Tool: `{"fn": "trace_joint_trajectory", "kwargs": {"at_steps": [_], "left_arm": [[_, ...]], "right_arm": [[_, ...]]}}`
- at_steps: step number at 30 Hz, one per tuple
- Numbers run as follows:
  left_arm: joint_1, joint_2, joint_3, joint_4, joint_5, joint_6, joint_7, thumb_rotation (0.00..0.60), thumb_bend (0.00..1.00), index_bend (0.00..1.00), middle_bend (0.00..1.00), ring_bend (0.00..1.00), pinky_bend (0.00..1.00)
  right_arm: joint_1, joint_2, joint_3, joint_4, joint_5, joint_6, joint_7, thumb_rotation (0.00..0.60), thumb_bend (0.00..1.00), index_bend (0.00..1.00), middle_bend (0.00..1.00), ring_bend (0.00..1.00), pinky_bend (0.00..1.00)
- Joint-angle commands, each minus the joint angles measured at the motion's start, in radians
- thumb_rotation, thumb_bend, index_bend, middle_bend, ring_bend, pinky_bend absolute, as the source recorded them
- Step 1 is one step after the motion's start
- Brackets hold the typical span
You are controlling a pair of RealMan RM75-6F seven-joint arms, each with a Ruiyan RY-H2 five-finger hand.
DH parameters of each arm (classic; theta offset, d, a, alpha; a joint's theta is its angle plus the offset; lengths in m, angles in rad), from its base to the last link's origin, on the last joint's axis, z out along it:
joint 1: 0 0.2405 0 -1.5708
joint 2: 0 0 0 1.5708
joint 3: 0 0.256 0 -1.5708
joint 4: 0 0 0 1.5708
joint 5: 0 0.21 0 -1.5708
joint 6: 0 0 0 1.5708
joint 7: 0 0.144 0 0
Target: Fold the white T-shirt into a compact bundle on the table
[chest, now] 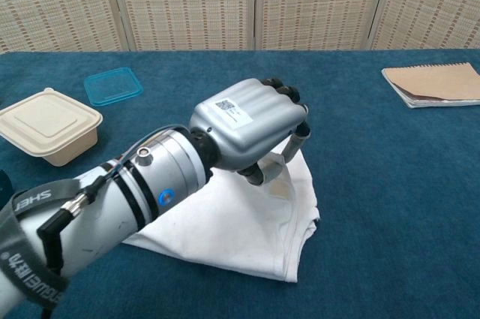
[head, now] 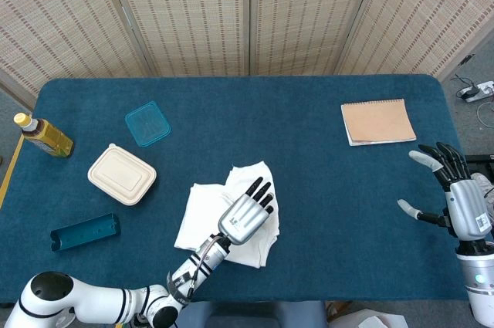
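Left hand (chest: 251, 120), fingers curled, pinches the shirt (chest: 247, 221) beneath it. Right hand (head: 455, 201) hangs spread, empty. A thin pinch could slip, undoing the fold.

Strap (chest: 30, 263) on the left arm carries printed letters, apparently "SHEL", partly cut off. Left hand (chest: 251, 127) bears a small code label, unreadable.

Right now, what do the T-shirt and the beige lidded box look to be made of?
T-shirt: soft white knit fabric, probably cotton; it creases and drapes limply. Beige lidded box: matte moulded pulp or plastic, hard to tell; rounded corners, stepped lid, no gloss.
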Motion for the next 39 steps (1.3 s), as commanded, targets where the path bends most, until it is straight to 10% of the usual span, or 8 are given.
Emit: {"fn": "trace_joint_trajectory", "kwargs": {"at_steps": [1,26,30,34,39], "left_arm": [[-0.023,-0.019,-0.033,0.015,-0.033,-0.012,0.028,0.600,0.39,0.67,0.29,0.13,0.09],[-0.151,-0.191,-0.140,0.280,-0.172,-0.033,0.084,0.600,0.39,0.62,0.28,0.13,0.09],[-0.160,-0.225,-0.158,0.304,-0.211,-0.016,0.110,0.600,0.35,0.45,0.19,0.10,0.09],[-0.169,-0.259,-0.189,0.301,-0.279,0.014,0.176,0.600,0.15,0.04,0.00,0.00,0.07],[-0.170,-0.263,-0.212,0.265,-0.314,0.033,0.176,0.600,0.12,0.00,0.00,0.00,0.05]], "right_arm": [[-0.002,0.001,0.001,0.001,0.001,0.003,0.002,0.600,0.07,0.22,0.15,0.03,0.02],[-0.023,0.014,0.001,0.011,0.009,0.017,0.022,0.600,0.07,0.22,0.15,0.03,0.02],[-0.024,0.014,0.002,0.014,0.010,0.017,0.025,0.600,0.07,0.22,0.15,0.03,0.02],[-0.027,0.017,0.002,0.014,0.012,0.017,0.025,0.600,0.07,0.22,0.15,0.04,0.02],[-0.033,0.022,0.004,0.011,0.014,0.024,0.025,0.600,0.07,0.22,0.15,0.03,0.02]]}}
